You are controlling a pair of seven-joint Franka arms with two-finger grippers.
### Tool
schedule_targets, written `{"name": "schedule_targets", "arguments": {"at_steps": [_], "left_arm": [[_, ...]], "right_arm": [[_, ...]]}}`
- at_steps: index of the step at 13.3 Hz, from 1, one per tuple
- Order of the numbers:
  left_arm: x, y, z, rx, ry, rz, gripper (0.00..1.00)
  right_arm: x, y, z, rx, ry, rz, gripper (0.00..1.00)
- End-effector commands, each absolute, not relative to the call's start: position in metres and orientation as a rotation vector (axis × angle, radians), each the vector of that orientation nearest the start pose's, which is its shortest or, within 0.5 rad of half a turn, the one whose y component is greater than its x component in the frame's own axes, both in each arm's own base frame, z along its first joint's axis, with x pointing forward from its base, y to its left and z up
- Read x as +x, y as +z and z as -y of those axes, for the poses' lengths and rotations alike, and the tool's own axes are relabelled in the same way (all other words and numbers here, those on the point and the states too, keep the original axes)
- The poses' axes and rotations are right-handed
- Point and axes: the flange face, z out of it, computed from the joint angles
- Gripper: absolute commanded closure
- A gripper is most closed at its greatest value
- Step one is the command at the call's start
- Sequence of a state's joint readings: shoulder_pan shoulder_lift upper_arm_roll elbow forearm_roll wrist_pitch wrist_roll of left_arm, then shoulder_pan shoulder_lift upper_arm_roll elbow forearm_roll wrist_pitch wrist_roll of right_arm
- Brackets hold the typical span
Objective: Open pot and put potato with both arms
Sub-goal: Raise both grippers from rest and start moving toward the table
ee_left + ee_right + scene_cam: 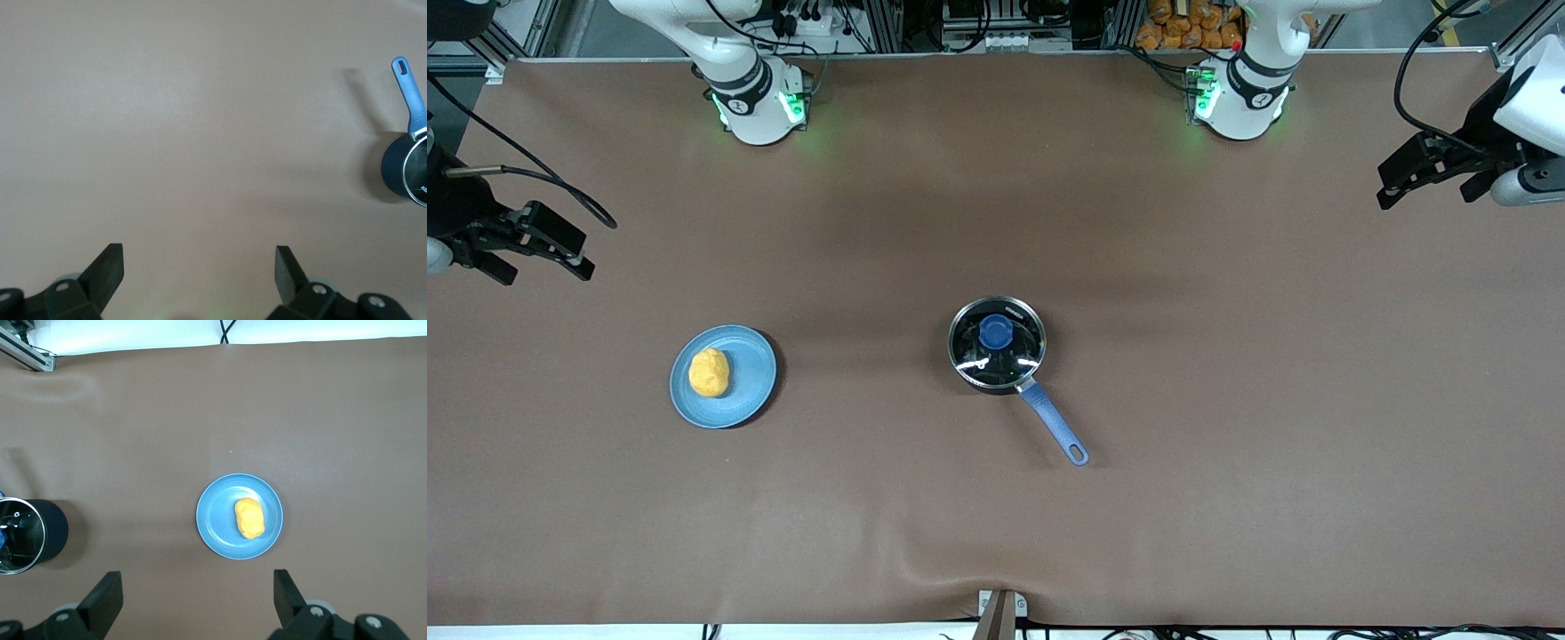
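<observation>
Near the centre of the front view, on the brown worktop (pixel 1227 400), stands the pot (pixel 996 345), a small black saucepan with a steel rim. Its glass lid (pixel 997 348) is on, with a round blue knob (pixel 995 332) at the middle. A short white brand word is printed on the lid near the rim, toward the upper edge of the frame, but it is too small to read. The pot's long blue handle (pixel 1055 422) runs toward the lower right of the frame and ends in a loop hole. In the left wrist view a few white letters show on the pot (pixel 407 167) at the frame's right edge, cut off and unreadable.

The potato (pixel 709 372), lumpy and yellow-orange, lies on a light-blue plate (pixel 751 356) in the left half of the front view, toward the right arm's end of the worktop and well apart from the pot. It sits off-centre on the plate.

At the far left edge of the front view hangs the right end effector (pixel 538 258), over bare worktop; the right wrist view shows its fingers (pixel 107 600) spread wide, holding nothing, with plate and potato (pixel 249 517) between them farther off. At the upper right edge hangs the left end effector (pixel 1418 182), also over bare worktop, its fingers (pixel 107 270) likewise spread and empty.
</observation>
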State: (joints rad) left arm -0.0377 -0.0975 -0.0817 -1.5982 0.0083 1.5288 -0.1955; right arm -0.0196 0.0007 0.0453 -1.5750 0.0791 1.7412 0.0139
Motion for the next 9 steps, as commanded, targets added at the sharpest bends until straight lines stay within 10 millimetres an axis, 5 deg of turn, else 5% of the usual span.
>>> {"name": "schedule_targets", "arguments": {"at_steps": [1,9], "left_arm": [[0.511,0.666,0.062,-3.141,-0.033,0.106,0.0],[0.512,0.667,0.06,-3.141,-0.006,0.105,0.0]], "right_arm": [[0.574,0.643,-0.016,-3.079,-0.253,0.034,0.0],[0.563,0.637,0.007,-3.197,-0.12,0.098,0.0]]}}
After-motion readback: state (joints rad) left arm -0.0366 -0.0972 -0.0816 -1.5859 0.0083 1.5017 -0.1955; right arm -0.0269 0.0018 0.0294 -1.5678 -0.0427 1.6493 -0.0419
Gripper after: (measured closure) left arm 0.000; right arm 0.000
